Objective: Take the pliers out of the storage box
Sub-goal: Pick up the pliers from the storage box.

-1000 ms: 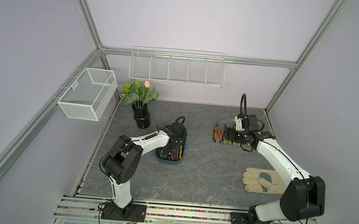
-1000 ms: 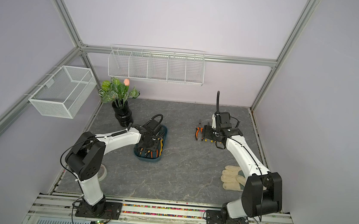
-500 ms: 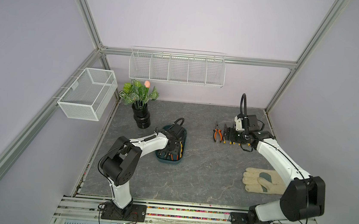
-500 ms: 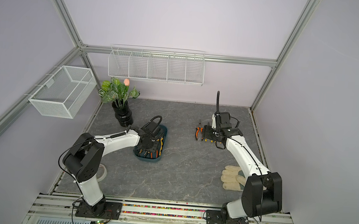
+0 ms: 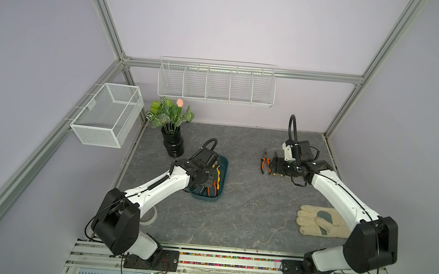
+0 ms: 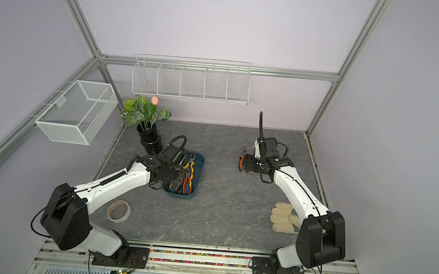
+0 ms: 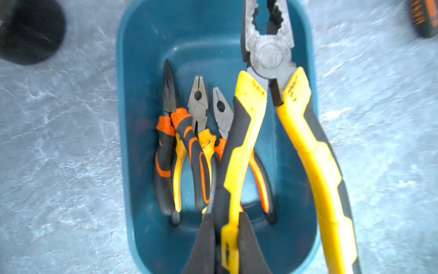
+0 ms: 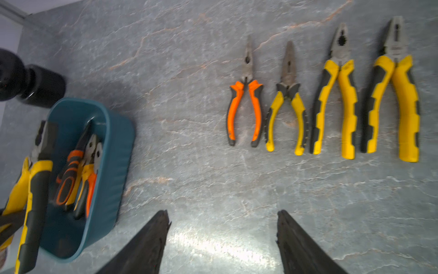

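Pliers with big yellow-and-black handles and a grey metal nose (image 7: pixel 267 57) are pinched tight by one handle in my left gripper (image 7: pixel 225 220). Seen from above, they lie long-ways over the shallow dark teal plastic storage box (image 7: pixel 147 35), nose at twelve o'clock, handles at six. My right gripper (image 8: pixel 224 213), far off at three o'clock, is open and empty.

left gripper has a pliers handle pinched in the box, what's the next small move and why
Probably lift the left gripper straight up: it is shut on one handle of the big yellow pliers, which sit above three smaller pliers in the box. Rising should clear the rim before going sideways.
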Robot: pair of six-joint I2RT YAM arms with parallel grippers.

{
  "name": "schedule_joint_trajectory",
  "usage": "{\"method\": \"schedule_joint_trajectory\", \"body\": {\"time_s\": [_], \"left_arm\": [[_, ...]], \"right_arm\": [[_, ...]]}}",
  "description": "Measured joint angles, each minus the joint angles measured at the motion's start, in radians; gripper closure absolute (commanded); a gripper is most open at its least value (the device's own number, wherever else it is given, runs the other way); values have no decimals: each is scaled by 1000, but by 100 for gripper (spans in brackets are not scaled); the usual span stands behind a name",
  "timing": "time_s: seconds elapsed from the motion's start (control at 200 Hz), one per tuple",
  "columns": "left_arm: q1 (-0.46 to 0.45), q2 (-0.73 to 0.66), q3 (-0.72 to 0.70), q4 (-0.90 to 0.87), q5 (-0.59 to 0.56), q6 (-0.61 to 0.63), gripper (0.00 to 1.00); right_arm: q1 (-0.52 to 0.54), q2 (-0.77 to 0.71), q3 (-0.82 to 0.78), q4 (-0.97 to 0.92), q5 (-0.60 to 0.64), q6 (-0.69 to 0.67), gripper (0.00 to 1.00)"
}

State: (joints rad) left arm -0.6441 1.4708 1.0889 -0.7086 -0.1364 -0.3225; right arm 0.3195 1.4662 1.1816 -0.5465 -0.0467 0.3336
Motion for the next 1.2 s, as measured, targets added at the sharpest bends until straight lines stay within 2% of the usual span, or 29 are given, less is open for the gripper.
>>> {"method": "schedule_joint_trajectory", "body": {"time_s": [0.13,0.28,0.39,0.535,0.58,0.76,0.915,1.055,1.199], "left_arm": [[-42,-17,-1,1,-52,1,100],[-171,-24,-21,32,-156,2,100],[-241,-21,-30,57,-196,2,100],[-262,-6,-30,80,-248,1,100],[-267,-3,-30,82,-267,1,100],[-289,10,-30,83,-321,2,100],[-293,28,-30,84,-331,2,100],[-293,31,-30,93,-332,2,100],[-293,32,-28,95,-335,2,100]], "right_arm": [[42,20,49,-20,-40,19,20],[116,110,164,-27,-117,70,18],[156,204,245,-35,-176,132,11],[183,306,330,-54,-181,201,0],[189,322,339,-60,-177,220,10],[227,340,356,-74,-130,282,11],[270,340,360,-53,-97,284,11],[276,357,404,-55,-73,286,0],[276,438,507,-56,-85,305,18]]}}
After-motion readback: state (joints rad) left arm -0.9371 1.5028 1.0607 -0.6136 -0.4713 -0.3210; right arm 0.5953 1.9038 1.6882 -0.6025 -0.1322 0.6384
